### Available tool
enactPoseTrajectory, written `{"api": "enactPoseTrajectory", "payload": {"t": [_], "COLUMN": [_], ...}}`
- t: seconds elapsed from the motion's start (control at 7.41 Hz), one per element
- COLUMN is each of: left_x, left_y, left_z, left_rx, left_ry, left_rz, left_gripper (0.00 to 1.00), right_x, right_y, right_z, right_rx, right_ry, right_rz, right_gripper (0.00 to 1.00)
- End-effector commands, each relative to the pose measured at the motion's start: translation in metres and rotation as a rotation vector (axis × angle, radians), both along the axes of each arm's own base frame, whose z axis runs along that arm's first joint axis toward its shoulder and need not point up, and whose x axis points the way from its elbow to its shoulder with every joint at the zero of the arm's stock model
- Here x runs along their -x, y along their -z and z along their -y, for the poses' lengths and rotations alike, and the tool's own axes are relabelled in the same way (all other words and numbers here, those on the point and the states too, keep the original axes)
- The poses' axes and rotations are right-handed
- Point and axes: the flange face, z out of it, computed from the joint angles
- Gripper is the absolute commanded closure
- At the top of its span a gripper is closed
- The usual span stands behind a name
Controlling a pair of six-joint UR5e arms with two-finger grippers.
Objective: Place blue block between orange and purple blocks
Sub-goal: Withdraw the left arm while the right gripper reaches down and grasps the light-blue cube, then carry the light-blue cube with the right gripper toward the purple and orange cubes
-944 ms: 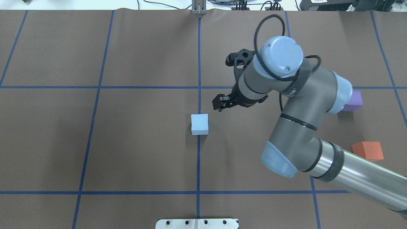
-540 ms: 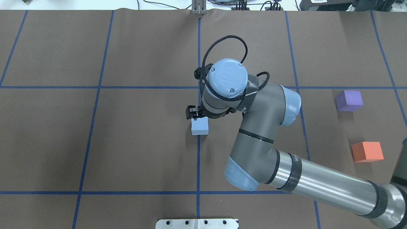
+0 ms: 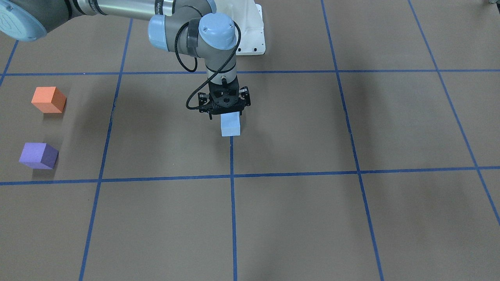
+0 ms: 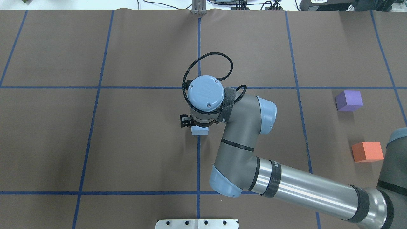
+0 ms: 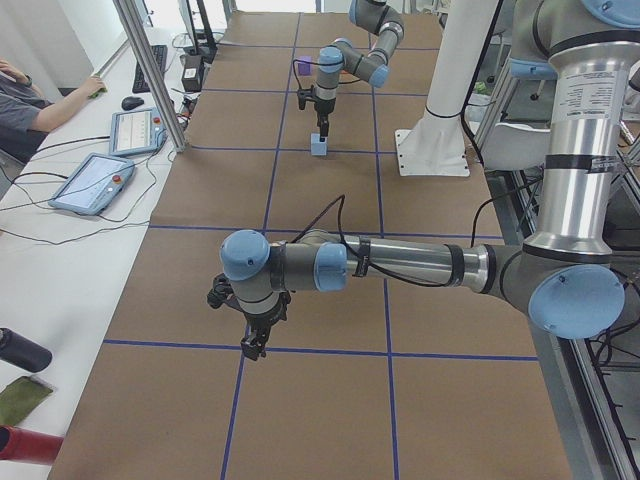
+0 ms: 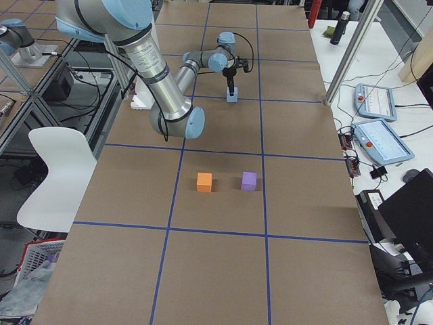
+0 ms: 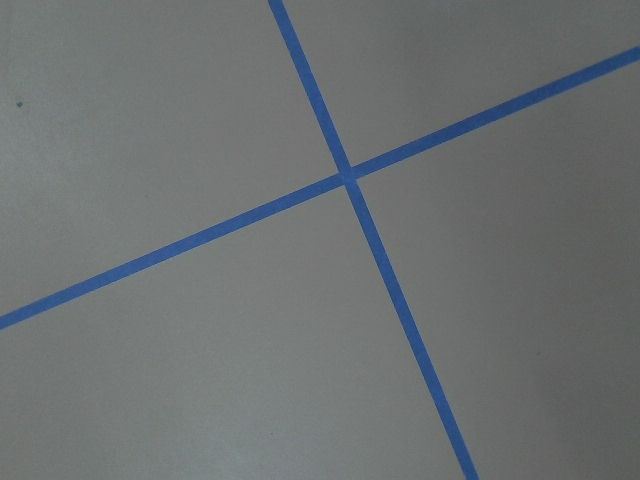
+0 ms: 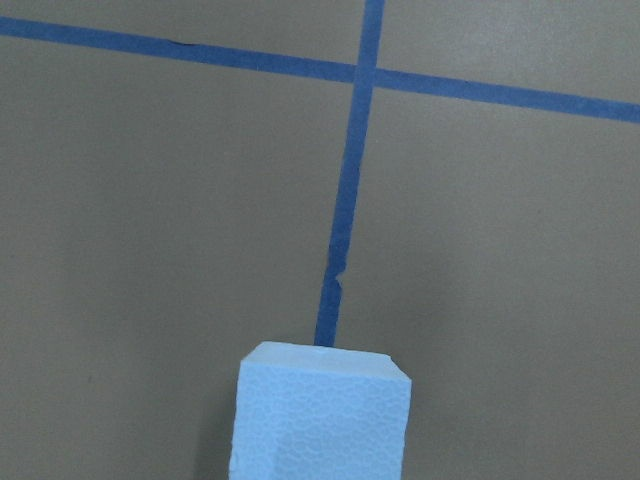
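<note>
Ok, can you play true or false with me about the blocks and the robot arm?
1. The blue block sits on a blue tape line. True.
2. The orange block and the purple block are touching. False: there is bare table between them.
3. The right gripper is right over the blue block. True.
4. The blue block lies between the orange and purple ones. False: it is in the middle of the table, far from both, which sit off on the robot's right side.
</note>
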Motion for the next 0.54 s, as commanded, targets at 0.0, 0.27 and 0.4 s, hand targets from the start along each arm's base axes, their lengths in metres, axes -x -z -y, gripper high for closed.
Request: {"api": "enactPoseTrajectory", "payload": {"t": [0.0, 0.27, 0.4], "left_x": [0.0, -0.001, -0.001], "left_y": [-0.009, -0.023, -0.033], "left_z": [-0.009, -0.019, -0.031], "left_rx": [0.017, 0.049, 0.073], "left_ry": [0.003, 0.005, 0.008], "left_rz": [-0.003, -0.002, -0.01], "left_gripper": [0.0, 0.0, 0.0], "right_x": [0.026, 0.04, 0.04], "right_y": [-0.015, -0.03, -0.032], "right_z": [0.002, -0.001, -0.001], "right_rx": [-0.012, -0.008, -0.006], "right_ry": [-0.014, -0.009, -0.007], "right_rz": [-0.011, -0.014, -0.017], "right_gripper": [0.0, 0.08, 0.25]}}
